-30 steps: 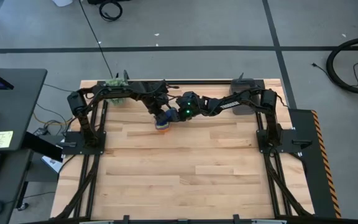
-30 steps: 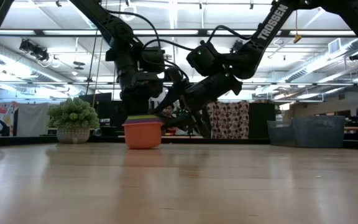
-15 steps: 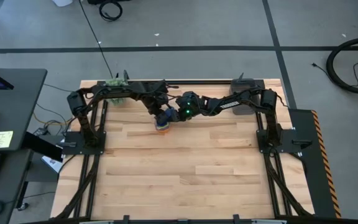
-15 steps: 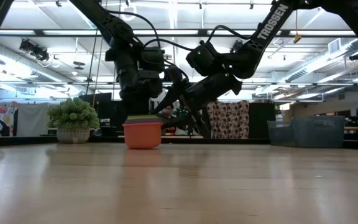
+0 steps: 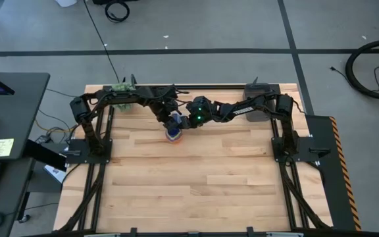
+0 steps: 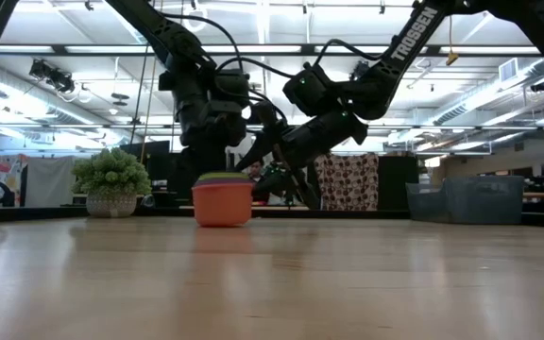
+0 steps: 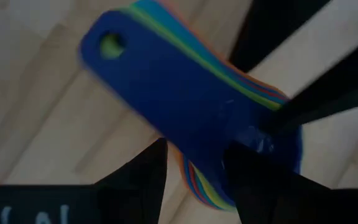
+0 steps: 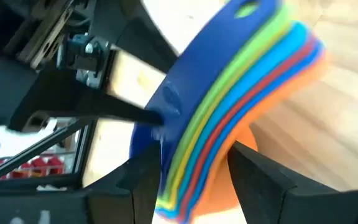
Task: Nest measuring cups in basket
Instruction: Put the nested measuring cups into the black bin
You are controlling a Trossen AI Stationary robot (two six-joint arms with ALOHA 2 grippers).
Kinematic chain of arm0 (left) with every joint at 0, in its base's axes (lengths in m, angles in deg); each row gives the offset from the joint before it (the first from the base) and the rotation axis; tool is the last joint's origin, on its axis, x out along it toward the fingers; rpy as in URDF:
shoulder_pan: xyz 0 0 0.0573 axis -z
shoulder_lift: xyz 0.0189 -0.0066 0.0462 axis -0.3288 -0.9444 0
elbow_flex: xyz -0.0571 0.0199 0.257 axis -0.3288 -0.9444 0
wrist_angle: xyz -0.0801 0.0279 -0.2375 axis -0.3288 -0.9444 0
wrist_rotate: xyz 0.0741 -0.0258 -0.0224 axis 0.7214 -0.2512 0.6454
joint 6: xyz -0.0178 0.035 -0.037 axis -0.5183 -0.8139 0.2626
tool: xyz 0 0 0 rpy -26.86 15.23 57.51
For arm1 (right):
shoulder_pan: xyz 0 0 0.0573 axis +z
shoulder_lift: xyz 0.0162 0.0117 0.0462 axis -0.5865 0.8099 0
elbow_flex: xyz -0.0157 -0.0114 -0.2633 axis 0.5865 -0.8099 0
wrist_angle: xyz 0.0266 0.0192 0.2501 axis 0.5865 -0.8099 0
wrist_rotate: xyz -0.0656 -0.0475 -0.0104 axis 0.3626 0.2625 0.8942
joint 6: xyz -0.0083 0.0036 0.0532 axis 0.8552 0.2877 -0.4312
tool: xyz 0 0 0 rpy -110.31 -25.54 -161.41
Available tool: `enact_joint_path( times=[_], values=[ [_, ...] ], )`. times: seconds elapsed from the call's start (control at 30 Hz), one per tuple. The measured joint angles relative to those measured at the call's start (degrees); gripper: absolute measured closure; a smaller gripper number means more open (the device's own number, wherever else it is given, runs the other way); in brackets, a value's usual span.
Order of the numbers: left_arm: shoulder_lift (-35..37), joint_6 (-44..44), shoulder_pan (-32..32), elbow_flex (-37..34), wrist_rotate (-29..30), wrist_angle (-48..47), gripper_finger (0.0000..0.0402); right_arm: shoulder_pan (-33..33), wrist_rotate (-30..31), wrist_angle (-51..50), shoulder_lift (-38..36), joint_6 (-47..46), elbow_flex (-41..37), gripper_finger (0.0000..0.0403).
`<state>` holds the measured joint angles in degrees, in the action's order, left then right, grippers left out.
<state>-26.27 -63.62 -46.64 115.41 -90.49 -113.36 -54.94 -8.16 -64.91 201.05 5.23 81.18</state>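
The measuring cups [image 5: 174, 134] are nested in one stack, orange at the bottom and dark blue on top. The stack's orange base [image 6: 222, 206] rests on the table, toward the far edge. All the flat handles [image 8: 253, 43] lie fanned one over another. My left gripper [image 7: 194, 180] comes down steeply onto the stack. My right gripper [image 8: 194, 180] reaches in from the right at a low slant. Both are shut on the stack. The basket [image 6: 484, 200] stands at the far right, partly under my right arm [image 5: 265, 92]. My left gripper pinches the stack across the place where the dark blue top cup's handle joins its bowl [image 7: 210, 137], one finger on each side. The fingers slant down from above and from the table's left. The stack stays upright on the table. My right gripper pinches the stacked cups from both sides near the roots of their handles [image 8: 197, 149]. The fingers [image 7: 316, 99] come from the table's right, slanting slightly down, and lie across the handles. The orange bottom cup stands on the table.
A fuzzy green plant in a pot [image 6: 111, 179] stands at the far left corner [image 5: 122, 89]. The black arm frames run along both sides of the table. The near half of the wooden top [image 5: 189, 184] is bare.
The nested stack has slid a little toward the table's right edge, still upright on the table, with both grippers staying on it.
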Motion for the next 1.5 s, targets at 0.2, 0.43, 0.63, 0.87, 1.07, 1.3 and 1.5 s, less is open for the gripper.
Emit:
enact_joint_path(
  times=[0.2,0.43,0.63,0.87,1.07,1.3,1.5],
  values=[
    [0.0,-0.7,-0.5,0.0,1.9,-1.1,0.024,0.0,-1.4,-0.2,0.0,1.2,-0.1,0.0214],
    [0.0,-1.4,0.1,-0.1,2.0,-0.3,0.0239,0.0,-1.3,-0.3,0.0,2.8,-0.1,0.0214],
    [0.0,-1.5,1.3,-0.1,2.0,1.0,0.0239,0.0,1.1,-0.3,0.0,3.6,-0.2,0.0214],
    [0.0,-2.7,1.3,-0.1,2.0,2.5,0.0239,0.0,0.4,0.7,0.0,4.6,-0.2,0.0214],
    [0.0,-3.2,1.3,-0.1,2.2,3.1,0.0239,0.0,0.1,1.1,0.0,5.8,-0.2,0.0215],
    [-0.6,-4.5,1.4,-0.2,2.4,4.0,0.0239,0.0,-0.1,0.7,0.0,6.7,-0.3,0.0225],
    [-1.3,-4.5,1.9,-0.2,2.5,4.7,0.0239,-0.1,-0.8,0.4,0.0,6.9,-0.3,0.0249]
  ],
)
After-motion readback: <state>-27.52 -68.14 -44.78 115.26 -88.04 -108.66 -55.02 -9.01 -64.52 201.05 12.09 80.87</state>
